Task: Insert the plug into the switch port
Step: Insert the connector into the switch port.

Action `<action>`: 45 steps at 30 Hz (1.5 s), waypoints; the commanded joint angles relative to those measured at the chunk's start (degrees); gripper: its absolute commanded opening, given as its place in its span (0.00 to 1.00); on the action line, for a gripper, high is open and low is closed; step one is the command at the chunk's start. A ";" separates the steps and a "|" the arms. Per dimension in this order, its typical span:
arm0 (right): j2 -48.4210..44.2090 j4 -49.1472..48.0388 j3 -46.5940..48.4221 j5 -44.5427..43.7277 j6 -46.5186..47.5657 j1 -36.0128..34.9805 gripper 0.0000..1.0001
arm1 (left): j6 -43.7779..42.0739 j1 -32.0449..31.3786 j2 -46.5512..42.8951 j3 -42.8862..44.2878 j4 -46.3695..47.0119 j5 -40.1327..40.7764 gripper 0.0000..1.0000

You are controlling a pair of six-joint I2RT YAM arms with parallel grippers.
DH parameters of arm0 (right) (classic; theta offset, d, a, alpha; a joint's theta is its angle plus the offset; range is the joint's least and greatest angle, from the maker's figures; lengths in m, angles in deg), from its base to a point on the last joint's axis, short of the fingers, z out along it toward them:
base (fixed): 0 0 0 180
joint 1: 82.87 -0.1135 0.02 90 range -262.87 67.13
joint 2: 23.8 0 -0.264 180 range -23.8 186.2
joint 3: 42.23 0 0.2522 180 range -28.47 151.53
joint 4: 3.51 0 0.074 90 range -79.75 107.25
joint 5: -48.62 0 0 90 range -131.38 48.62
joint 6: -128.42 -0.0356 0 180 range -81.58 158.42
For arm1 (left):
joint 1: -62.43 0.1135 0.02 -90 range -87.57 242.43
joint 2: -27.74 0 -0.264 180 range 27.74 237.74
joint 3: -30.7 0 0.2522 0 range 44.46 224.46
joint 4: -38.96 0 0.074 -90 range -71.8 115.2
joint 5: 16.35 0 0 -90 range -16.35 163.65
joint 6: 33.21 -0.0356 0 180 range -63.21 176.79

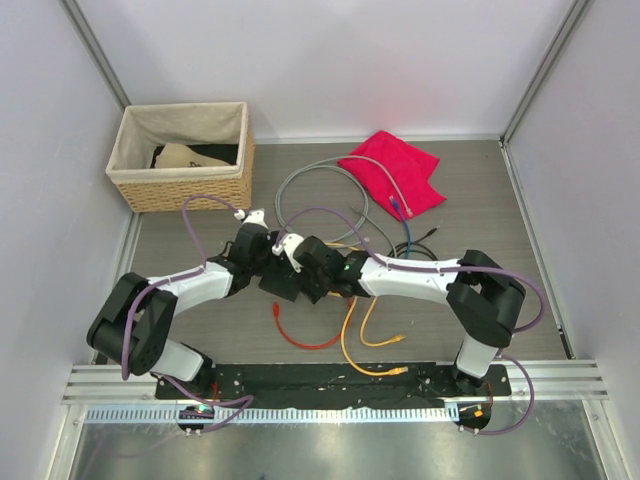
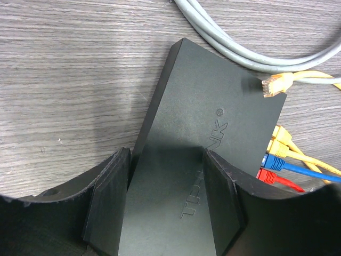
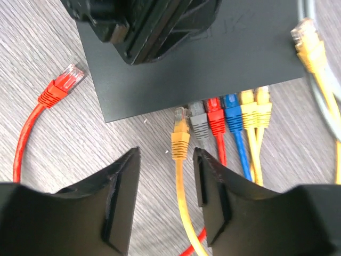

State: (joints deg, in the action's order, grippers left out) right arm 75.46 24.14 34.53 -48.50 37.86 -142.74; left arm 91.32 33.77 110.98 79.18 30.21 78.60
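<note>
Both arms are reaching in over the desk (image 1: 500,215) and meeting near its middle. In the top view my left arm is bending out toward 9 o'clock at the elbow, and its forearm is angling in toward 2 o'clock. My right arm is folding at 3 o'clock, and its forearm is running in toward 9 o'clock, low over the surface.

My left hand (image 2: 166,160) is resting at the switch (image 2: 213,101), one finger along a long side and the other over its top face. The switch is lying flat at the centre of the desk, with its socket edge facing my right hand.

My right hand (image 3: 166,157) is hovering just short of that edge, with its fingers spread and pinching nothing. The yellow plug (image 3: 180,130) is lying in the gap, closer to the finger at 3 o'clock. Its clear tip is meeting the socket edge at the left end of the row. I cannot tell whether it is seated.

Beside it, toward 3 o'clock, a grey plug (image 3: 198,120), a red plug (image 3: 214,114), a blue plug (image 3: 231,109) and two more yellow ones are sitting in their sockets. A loose red plug (image 3: 61,85) is lying at 10 o'clock, apart from the switch.
</note>
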 commanded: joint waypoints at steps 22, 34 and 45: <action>3.65 10.37 8.37 -13.36 11.63 -5.78 0.45 | 0.02 -1.13 1.48 -1.50 -8.62 -2.23 0.57; 7.52 3.34 5.38 -20.39 16.29 -7.27 0.38 | 2.83 3.62 2.45 -3.17 -6.07 -8.38 0.56; 9.28 0.88 3.44 -21.62 18.66 -8.68 0.21 | 2.83 3.88 2.98 -3.17 -5.81 -9.43 0.56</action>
State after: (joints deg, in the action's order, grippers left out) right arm 83.75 27.81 38.33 -67.34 54.93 -150.44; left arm 94.20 37.94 111.33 78.35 31.39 72.05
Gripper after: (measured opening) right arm 0.313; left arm 0.561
